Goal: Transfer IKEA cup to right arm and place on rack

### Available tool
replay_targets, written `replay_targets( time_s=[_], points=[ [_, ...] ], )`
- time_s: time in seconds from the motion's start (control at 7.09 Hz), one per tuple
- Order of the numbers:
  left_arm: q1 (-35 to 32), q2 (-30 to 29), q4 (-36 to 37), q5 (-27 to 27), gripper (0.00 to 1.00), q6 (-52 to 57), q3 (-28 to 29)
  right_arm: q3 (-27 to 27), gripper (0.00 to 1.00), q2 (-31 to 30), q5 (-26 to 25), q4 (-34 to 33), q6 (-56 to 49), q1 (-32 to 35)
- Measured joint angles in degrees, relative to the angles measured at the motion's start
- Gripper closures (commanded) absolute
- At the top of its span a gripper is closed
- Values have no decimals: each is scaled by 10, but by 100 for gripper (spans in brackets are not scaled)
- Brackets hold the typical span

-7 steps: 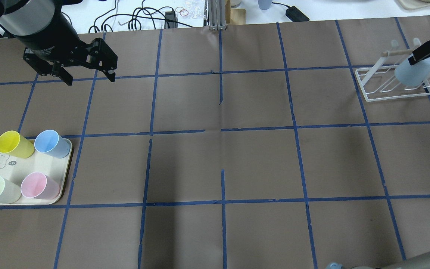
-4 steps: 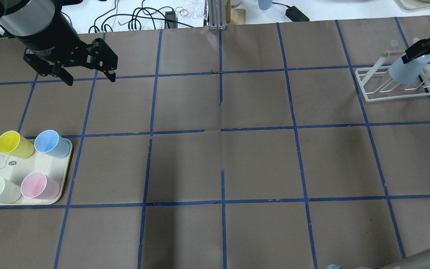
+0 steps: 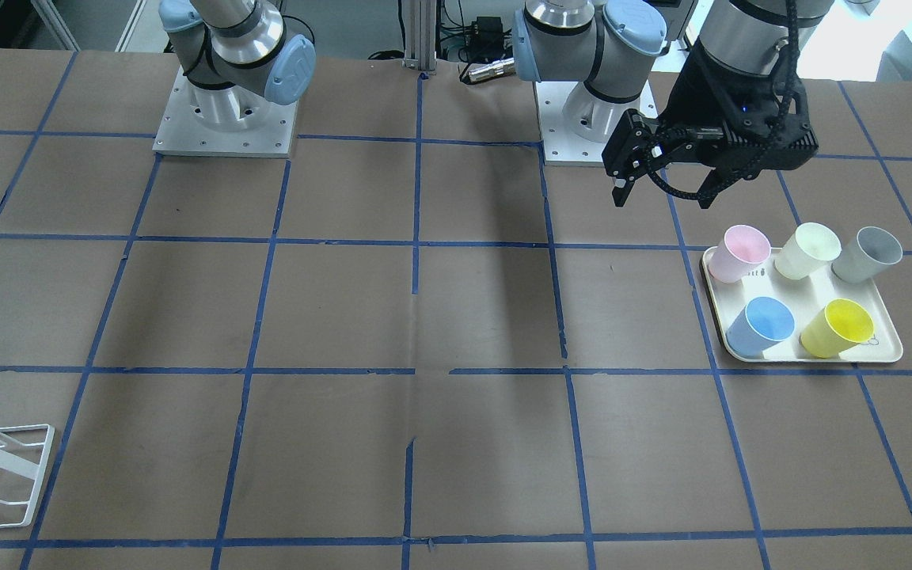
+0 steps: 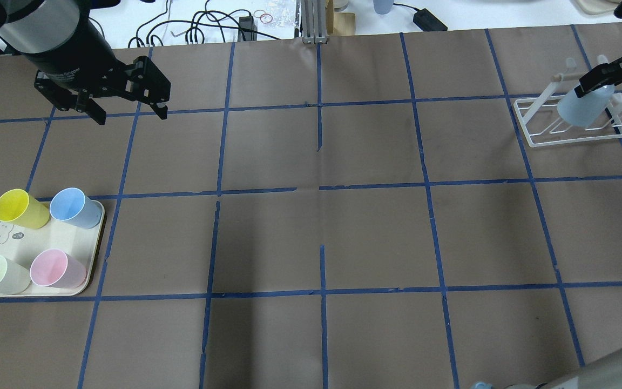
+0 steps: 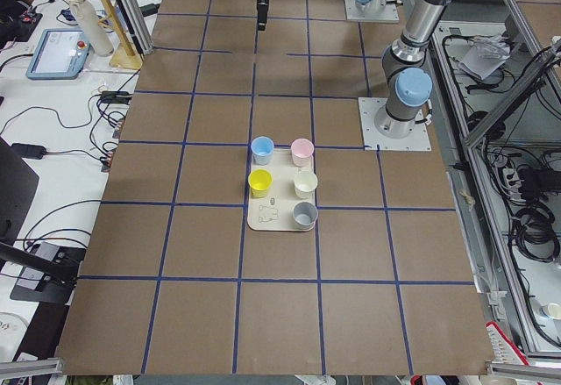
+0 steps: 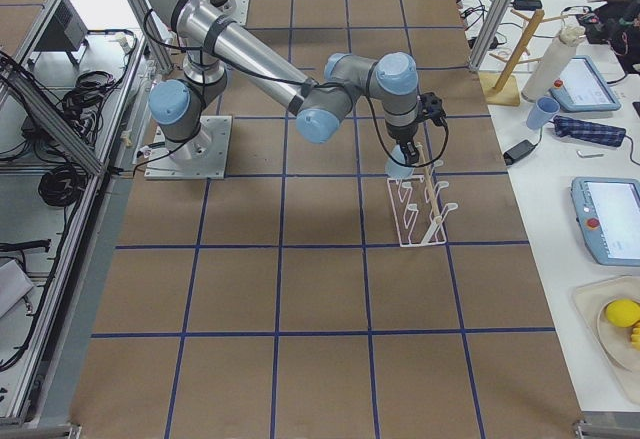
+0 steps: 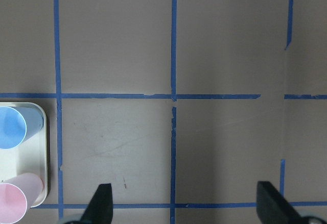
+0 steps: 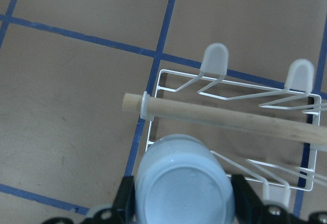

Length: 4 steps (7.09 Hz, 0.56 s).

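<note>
Right gripper [image 8: 184, 203]: black two-finger pincer, clamped on pale grey-blue plastic tumbler [image 8: 181, 183]
Right wrist view only: tumbler base faces camera, over white wire rack [image 8: 214, 60]
Left gripper [image 4: 130, 114]: jaws wide, empty

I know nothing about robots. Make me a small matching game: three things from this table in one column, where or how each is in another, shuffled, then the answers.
Things
1. IKEA cup
2. left gripper
3. yellow cup

States
A. on the tray
B. held in the right gripper over the rack
C. open, holding nothing

Pairs: 1-B, 2-C, 3-A
</note>
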Motion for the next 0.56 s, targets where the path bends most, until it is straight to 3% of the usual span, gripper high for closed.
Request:
replay_targets(
  time_s=[0.14, 0.28, 0.42, 0.56],
  points=[
    [0, 0, 0, 1, 0, 0, 0, 0, 100, 7, -1, -2, 1, 0],
    [0, 0, 0, 1, 0, 0, 1, 1, 88, 14, -3, -5, 1, 0],
    [0, 0, 0, 1, 0, 0, 1, 1, 85, 17, -3, -7, 2, 0],
    [0, 0, 0, 1, 0, 0, 1, 1, 75, 20, -4, -7, 3, 0]
  ],
)
